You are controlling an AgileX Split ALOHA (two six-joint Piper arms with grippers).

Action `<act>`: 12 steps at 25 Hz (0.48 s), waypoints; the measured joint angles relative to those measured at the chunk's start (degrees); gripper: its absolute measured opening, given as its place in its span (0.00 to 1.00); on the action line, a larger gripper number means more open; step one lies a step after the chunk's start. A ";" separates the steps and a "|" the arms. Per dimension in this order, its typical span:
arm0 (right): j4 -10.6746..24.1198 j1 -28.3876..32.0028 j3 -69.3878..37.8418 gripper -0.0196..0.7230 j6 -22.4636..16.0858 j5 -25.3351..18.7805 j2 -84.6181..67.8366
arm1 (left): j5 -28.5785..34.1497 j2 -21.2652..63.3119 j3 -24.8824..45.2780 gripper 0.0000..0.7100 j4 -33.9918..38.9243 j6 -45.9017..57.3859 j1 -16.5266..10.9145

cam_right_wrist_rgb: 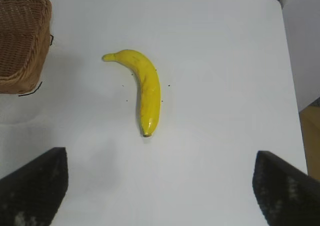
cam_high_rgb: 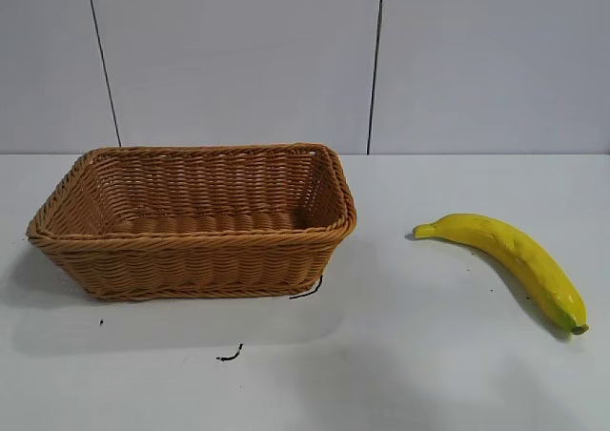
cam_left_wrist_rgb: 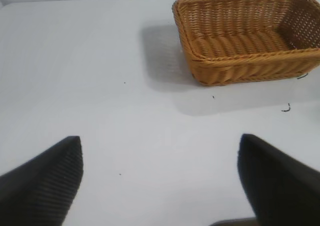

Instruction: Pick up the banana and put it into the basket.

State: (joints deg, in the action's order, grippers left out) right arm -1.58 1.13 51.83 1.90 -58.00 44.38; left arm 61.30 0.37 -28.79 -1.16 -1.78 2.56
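Observation:
The yellow banana (cam_high_rgb: 515, 259) lies flat on the white table at the right, stem toward the basket, greenish tip toward the front right. The tan wicker basket (cam_high_rgb: 195, 223) stands at the left and holds nothing. Neither arm shows in the exterior view. My right gripper (cam_right_wrist_rgb: 160, 158) is open and empty, above the table, with the banana (cam_right_wrist_rgb: 145, 88) a short way ahead of its fingers and a basket corner (cam_right_wrist_rgb: 22, 41) off to one side. My left gripper (cam_left_wrist_rgb: 160, 143) is open and empty over bare table, with the basket (cam_left_wrist_rgb: 247, 61) well ahead of it.
Small black marks (cam_high_rgb: 307, 288) lie on the table by the basket's front right corner, and another black mark (cam_high_rgb: 229, 355) lies nearer the front. A grey panelled wall (cam_high_rgb: 305, 59) stands behind the table. The table's edge (cam_right_wrist_rgb: 292, 71) shows in the right wrist view.

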 joint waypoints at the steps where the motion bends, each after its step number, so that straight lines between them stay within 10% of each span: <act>1: 0.00 0.00 1.20 0.95 0.00 0.00 3.23 | 0.00 0.00 0.00 0.89 0.00 0.00 0.00; 12: -0.12 0.00 16.51 0.95 2.14 0.21 37.37 | 0.00 0.00 0.00 0.89 0.00 0.00 0.00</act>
State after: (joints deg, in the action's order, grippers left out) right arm -1.70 1.13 68.34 4.04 -57.79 81.74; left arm 61.30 0.37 -28.79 -1.16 -1.78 2.56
